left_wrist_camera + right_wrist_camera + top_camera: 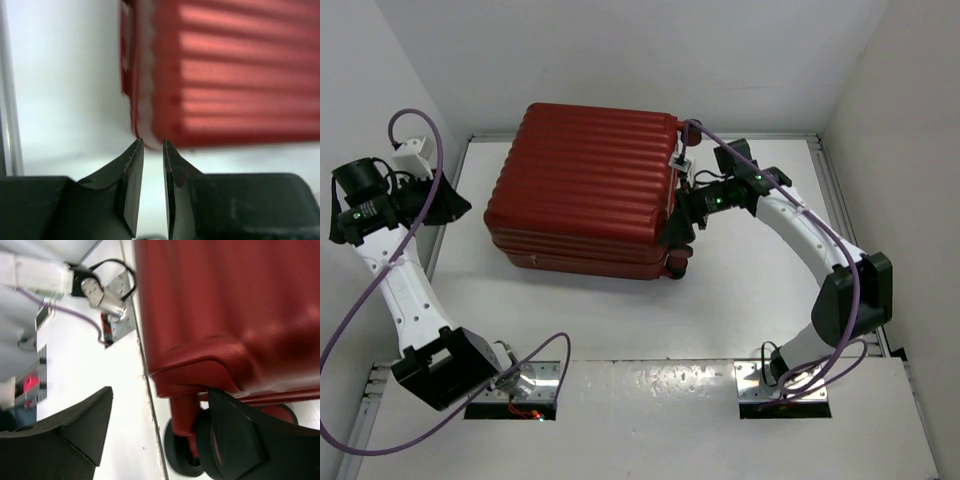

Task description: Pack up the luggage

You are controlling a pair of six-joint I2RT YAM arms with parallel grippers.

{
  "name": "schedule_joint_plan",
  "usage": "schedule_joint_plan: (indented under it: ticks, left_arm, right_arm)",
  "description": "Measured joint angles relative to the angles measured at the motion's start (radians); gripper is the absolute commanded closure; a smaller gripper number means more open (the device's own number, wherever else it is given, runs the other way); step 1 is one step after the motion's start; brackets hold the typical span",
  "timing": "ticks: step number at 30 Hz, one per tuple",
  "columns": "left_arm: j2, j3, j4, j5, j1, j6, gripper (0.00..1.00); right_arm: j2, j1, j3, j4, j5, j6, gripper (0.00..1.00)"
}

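Observation:
The luggage (pixel 585 190) is a big red ribbed suitcase lying flat and closed on the white table (pixel 750 300); its lining is hidden. My right gripper (pixel 682 225) is at its right side by the wheels, jaws wide open. In the right wrist view (pixel 160 400) the suitcase's lower corner (pixel 210 360) and a black wheel (pixel 182 460) lie between the fingers, the right finger (pixel 235 440) against the wheel. My left gripper (pixel 455 205) hangs just left of the suitcase. In the left wrist view (pixel 152 145) its jaws stand a narrow gap apart, empty, pointing at the suitcase's edge (pixel 145 100).
The small white thing at the suitcase's right end is my right wrist camera. White walls close in on the left, back and right. Metal rails (pixel 825 170) edge the table. The left arm's base plate and cable (pixel 107 300) show in the right wrist view, and a table seam (pixel 150 405).

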Motion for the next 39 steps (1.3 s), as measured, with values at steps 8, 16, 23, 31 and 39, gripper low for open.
schedule_joint_plan:
  ticks: [8, 16, 23, 31, 39]
  left_arm:
    - [0.002, 0.029, -0.322, 0.018, 0.029, 0.370, 0.73]
    - [-0.084, -0.169, -0.353, -0.050, -0.007, 0.488, 0.88]
    - [0.029, -0.283, -0.115, -0.040, -0.069, 0.333, 0.91]
    - [0.124, -0.317, 0.133, -0.071, -0.228, 0.088, 0.94]
    - [0.273, -0.253, 0.417, -0.155, -0.393, -0.089, 0.95]
  right_arm:
    - [0.063, 0.017, 0.139, -0.277, 0.002, -0.281, 0.19]
    - [0.039, 0.087, 0.063, -0.329, 0.139, -0.359, 0.19]
    - [0.050, 0.097, 0.070, -0.381, 0.175, -0.409, 0.20]
    - [0.084, 0.128, 0.092, -0.392, 0.186, -0.417, 0.28]
    - [0.112, 0.199, 0.109, -0.386, 0.189, -0.431, 0.28]
